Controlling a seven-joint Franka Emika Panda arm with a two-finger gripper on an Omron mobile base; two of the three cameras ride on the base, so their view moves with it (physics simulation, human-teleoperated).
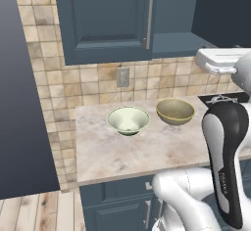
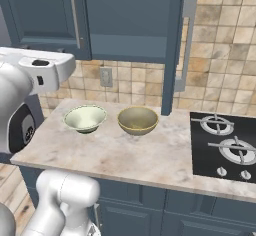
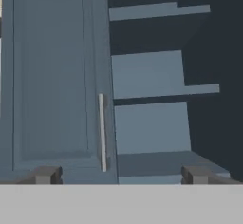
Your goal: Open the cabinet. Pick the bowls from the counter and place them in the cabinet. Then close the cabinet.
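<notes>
My fingers (image 3: 47, 174) gape wide, empty, facing the open cabinet (image 3: 147, 128); both bowls (image 1: 128, 120) sit below on the worktop (image 1: 127, 151).

Two base cameras flank the beige marbled counter (image 1: 122, 151) from behind; the hand camera closely faces the open blue-grey cabinet (image 3: 52, 76).

Nothing readable anywhere here, honestly. There's some small light lettering running down the dark arm segment (image 1: 224, 186) in the left base view, but it's too tiny to make out.
</notes>
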